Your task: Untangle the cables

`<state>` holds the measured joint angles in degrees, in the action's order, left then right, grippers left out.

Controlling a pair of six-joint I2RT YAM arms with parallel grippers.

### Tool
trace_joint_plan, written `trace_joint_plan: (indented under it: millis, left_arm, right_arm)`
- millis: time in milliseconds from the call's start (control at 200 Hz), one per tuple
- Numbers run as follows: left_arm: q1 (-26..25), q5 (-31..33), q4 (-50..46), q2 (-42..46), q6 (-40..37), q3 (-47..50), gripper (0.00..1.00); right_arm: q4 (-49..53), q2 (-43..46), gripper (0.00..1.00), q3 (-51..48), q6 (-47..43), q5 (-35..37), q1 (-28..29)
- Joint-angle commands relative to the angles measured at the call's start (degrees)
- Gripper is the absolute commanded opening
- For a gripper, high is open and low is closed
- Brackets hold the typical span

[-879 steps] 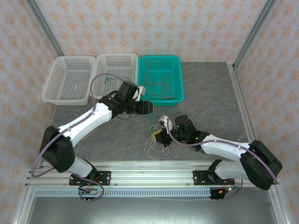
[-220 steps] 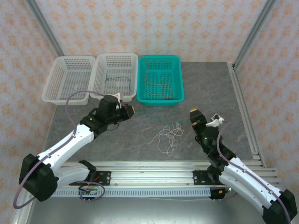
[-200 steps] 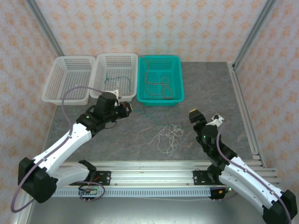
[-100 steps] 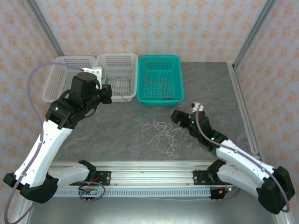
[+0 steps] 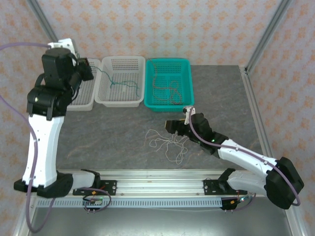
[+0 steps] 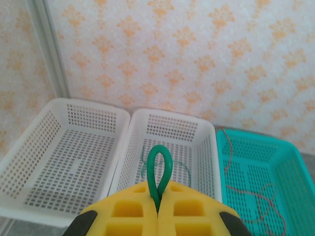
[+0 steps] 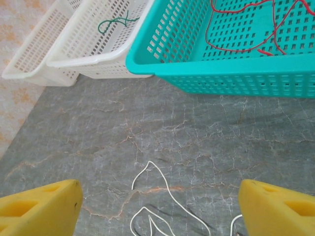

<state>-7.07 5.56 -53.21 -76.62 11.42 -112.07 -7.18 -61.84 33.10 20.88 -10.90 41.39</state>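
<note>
**A:** Where is the white cable [image 5: 170, 142]?

**B:** It's in a loose, curly heap on the worktop [image 5: 98, 132], just in front of the teal basket [image 5: 169, 106]. The red cable [image 5: 170, 88] lies inside that basket. The green cable [image 6: 159, 147] trails into the white basket [image 5: 118, 101] just left of it.

**A:** And the tools?

**B:** The left tool [image 6: 158, 194] is raised well left of the teal basket, clenched on a loop of the green cable. The right tool [image 5: 172, 126] is low in front of the basket beside the white heap, with its jaws spread wide and nothing in them.

**A:** How will the white one handle?

**B:** I'd say it's very light and limp, and thin enough to slip between the pads. I'd pinch a single outlying loop at the heap's edge, not the middle where the strands cross.

**A:** Is there room to pull?

**B:** There's plenty of bare worktop left of the heap. The teal basket's front wall is close behind it, so drawing the cable away from the basket looks safer.
</note>
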Motion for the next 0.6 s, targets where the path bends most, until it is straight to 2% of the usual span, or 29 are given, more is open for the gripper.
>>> trace_joint_plan:
  millis: [0,130,215,305,475,525,596]
  left_arm:
    - [4.2,-4.9,4.5,-9.5,-1.3,-2.5,0.00]
    - [8.5,-15.1,7.1,-20.2,-7.1,-8.8,0.00]
    - [8.9,-15.6,3.0,-28.6,-11.6,-16.3,0.00]
    - [9.0,-19.1,1.2,-36.5,-14.2,-20.3,0.00]
    - [8.9,-35.6,-2.2,-47.1,-19.5,-23.8,0.00]
    - [8.9,-36.4,-2.9,-49.7,-19.5,-24.1,0.00]
    - [7.9,-32.4,-3.6,-53.7,-19.4,-25.1,0.00]
  right_arm:
    - [-1.5,3.2,0.83,-0.7,-0.8,1.8,0.1]
    - [-0.2,7.2,0.84,-2.6,-0.3,2.5,0.1]
    - [-0.3,9.5,0.84,-4.1,0.2,3.7,0.1]
    - [0.2,10.9,0.85,-4.2,0.1,4.0,0.1]
    - [1.7,10.6,0.85,-2.7,-0.5,4.1,0.1]
    - [1.9,9.9,0.85,-2.1,-0.5,3.9,0.1]
    - [1.9,9.0,0.85,-1.6,-0.4,3.9,0.1]
